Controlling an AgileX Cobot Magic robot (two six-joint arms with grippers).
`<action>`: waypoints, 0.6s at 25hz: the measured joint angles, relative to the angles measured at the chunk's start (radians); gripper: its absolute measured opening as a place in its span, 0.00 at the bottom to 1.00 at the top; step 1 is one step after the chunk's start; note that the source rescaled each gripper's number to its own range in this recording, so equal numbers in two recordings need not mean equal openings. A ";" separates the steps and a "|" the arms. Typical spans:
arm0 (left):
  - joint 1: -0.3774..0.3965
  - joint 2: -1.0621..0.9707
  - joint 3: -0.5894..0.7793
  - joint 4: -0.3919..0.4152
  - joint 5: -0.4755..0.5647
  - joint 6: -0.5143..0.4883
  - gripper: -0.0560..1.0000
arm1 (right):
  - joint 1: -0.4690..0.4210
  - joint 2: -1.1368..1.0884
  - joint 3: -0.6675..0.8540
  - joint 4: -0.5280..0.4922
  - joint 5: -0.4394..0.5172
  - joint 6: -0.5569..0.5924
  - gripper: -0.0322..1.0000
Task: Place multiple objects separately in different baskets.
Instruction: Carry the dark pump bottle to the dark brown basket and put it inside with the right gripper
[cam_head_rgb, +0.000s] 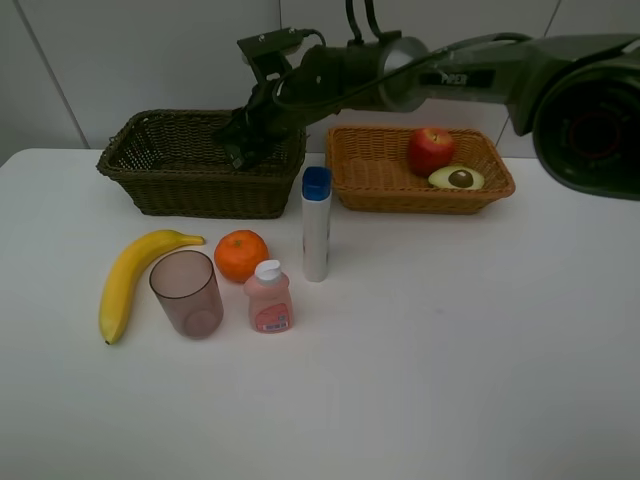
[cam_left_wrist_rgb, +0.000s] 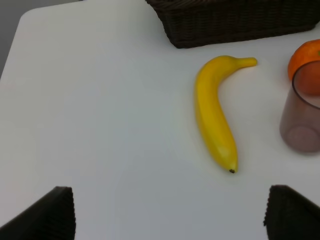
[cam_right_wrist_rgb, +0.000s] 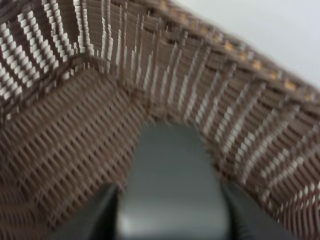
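My right gripper (cam_head_rgb: 240, 148) reaches across into the dark brown-green basket (cam_head_rgb: 150, 175) and is only slightly open, low inside a basket corner (cam_right_wrist_rgb: 75, 125). The red apple (cam_head_rgb: 430, 150) and avocado half (cam_head_rgb: 456, 178) lie in the orange-tan basket (cam_head_rgb: 365, 185). On the table lie the banana (cam_head_rgb: 130, 280), orange (cam_head_rgb: 241, 255), pinkish cup (cam_head_rgb: 187, 293), small pink bottle (cam_head_rgb: 269, 297) and upright blue-capped tube (cam_head_rgb: 316, 225). My left gripper (cam_left_wrist_rgb: 170, 215) is open and empty above the table, short of the banana (cam_left_wrist_rgb: 214, 110); it is out of the high view.
The table's left corner (cam_left_wrist_rgb: 30, 20) and edge lie well away from the banana's side. The cup (cam_left_wrist_rgb: 302, 115) and orange (cam_left_wrist_rgb: 305, 62) stand just beyond the banana. The right arm (cam_head_rgb: 450, 70) spans above both baskets.
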 joint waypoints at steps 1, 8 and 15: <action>0.000 0.000 0.000 0.000 0.000 0.000 1.00 | 0.000 -0.001 -0.003 0.000 -0.008 0.000 0.32; 0.000 0.000 0.000 0.000 0.000 0.000 1.00 | 0.000 -0.003 -0.008 0.012 -0.020 0.000 0.65; 0.000 0.000 0.000 0.000 0.000 0.000 1.00 | 0.000 -0.003 -0.008 0.020 -0.022 0.000 0.72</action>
